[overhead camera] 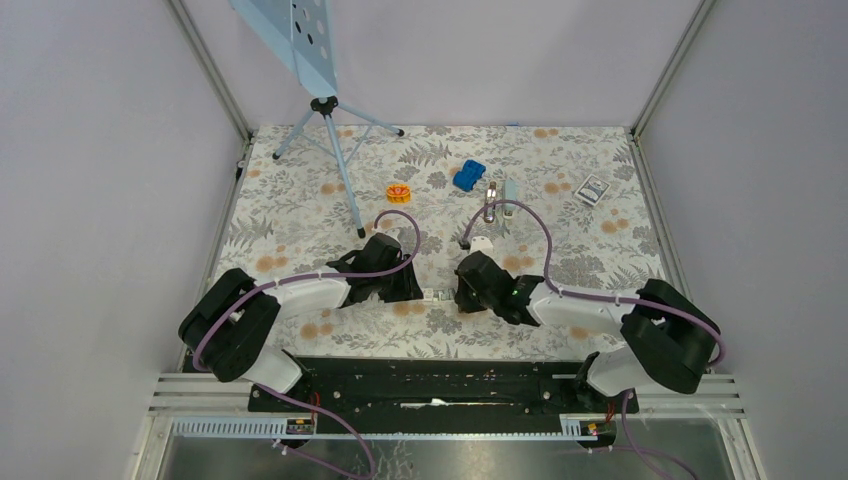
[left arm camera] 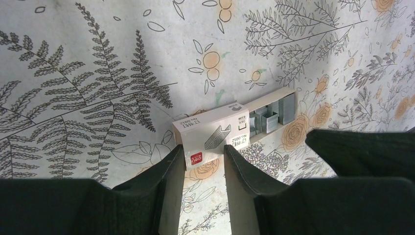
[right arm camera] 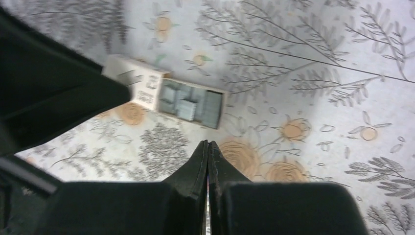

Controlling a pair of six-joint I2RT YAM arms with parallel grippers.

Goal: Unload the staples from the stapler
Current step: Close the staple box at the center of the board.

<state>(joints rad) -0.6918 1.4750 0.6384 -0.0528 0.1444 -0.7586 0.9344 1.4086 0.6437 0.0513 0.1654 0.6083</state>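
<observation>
The left gripper (left arm camera: 203,159) is holding a small white cardboard box with a red mark (left arm camera: 210,134). Its two black fingers are pressing on the sides of the box at the end with the mark. A thin cardboard tray (left arm camera: 269,96) is sticking out of the other end of the box. Short silvery-grey metal staples (left arm camera: 268,120) are lying in that tray in little strips. The right gripper (right arm camera: 208,149) is hanging near the tray end of the box, not touching it. Its fingers are squeezing tight together with nothing between them. The box is lying flat on the flowery surface (overhead camera: 300,220). A shiny silver metal stapler (overhead camera: 491,203) is lying well behind the box, a bit to its right.
</observation>
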